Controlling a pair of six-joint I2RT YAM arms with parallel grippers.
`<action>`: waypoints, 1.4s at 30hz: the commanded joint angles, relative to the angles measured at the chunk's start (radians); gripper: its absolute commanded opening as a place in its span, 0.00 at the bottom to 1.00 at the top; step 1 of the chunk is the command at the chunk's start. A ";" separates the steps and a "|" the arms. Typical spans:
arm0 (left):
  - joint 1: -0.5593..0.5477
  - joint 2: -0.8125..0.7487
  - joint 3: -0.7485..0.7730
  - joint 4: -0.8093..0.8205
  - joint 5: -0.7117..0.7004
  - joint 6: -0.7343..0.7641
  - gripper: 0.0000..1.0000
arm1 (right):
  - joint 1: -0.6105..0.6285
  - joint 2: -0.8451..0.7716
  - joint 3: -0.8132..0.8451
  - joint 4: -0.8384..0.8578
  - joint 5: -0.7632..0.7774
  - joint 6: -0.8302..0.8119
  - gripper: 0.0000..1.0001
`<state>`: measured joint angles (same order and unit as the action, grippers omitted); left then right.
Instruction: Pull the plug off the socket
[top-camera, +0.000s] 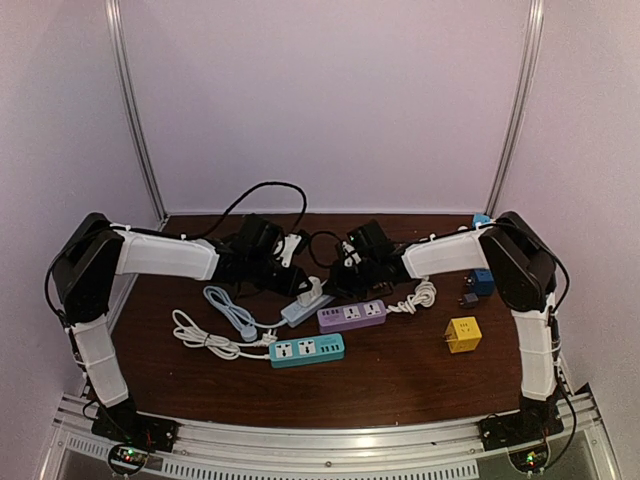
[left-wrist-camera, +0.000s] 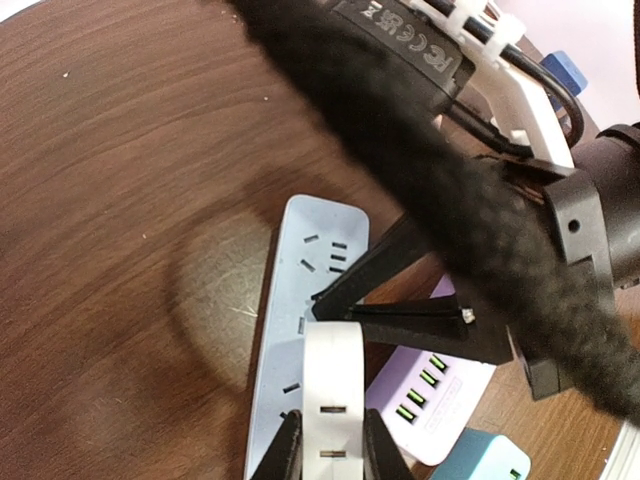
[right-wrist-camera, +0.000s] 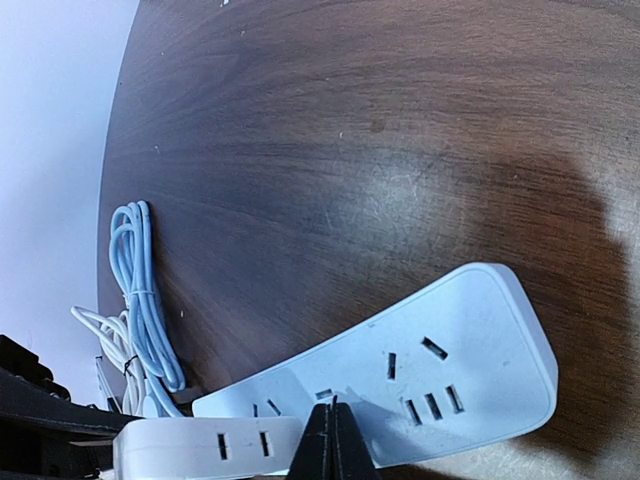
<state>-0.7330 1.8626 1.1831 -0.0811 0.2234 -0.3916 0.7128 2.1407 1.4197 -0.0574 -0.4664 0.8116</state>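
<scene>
Top view: dark wooden table, both arms reaching into the middle. The light blue power strip lies slantwise at centre, with the white plug sitting near its middle. The left gripper and right gripper meet over that spot, but the fingers are too small here to tell their state. A purple power strip lies just right of the blue one and a teal power strip nearer the arm bases. A coiled white cable and a coiled light blue cable are on the left. A yellow adapter cube sits well apart on the right.

Left wrist view: the left fingers are nearly closed and clamp both sides of the white plug, which sits on the blue strip. The right gripper's black fingers come to a point on the strip just beside the plug. A black sleeved cable crosses the frame diagonally. The purple and teal strips are at lower right.

Right wrist view: the right fingers are pressed fully together with nothing between them, their tip down on the blue strip's face. The white plug is just to their left, at the frame's bottom edge. The cable coils are at far left.
</scene>
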 joint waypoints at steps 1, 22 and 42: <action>-0.005 -0.056 0.071 0.092 0.006 -0.042 0.00 | 0.006 0.055 -0.063 -0.104 0.110 -0.036 0.00; 0.043 -0.062 0.141 -0.106 0.075 -0.089 0.00 | 0.008 0.024 -0.078 -0.104 0.155 -0.085 0.00; 0.203 -0.070 0.038 0.023 0.230 -0.221 0.02 | 0.008 -0.316 -0.113 -0.049 0.261 -0.170 0.08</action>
<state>-0.5575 1.7348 1.1934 -0.1432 0.3748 -0.5766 0.7223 1.9408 1.3396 -0.1234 -0.2775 0.6823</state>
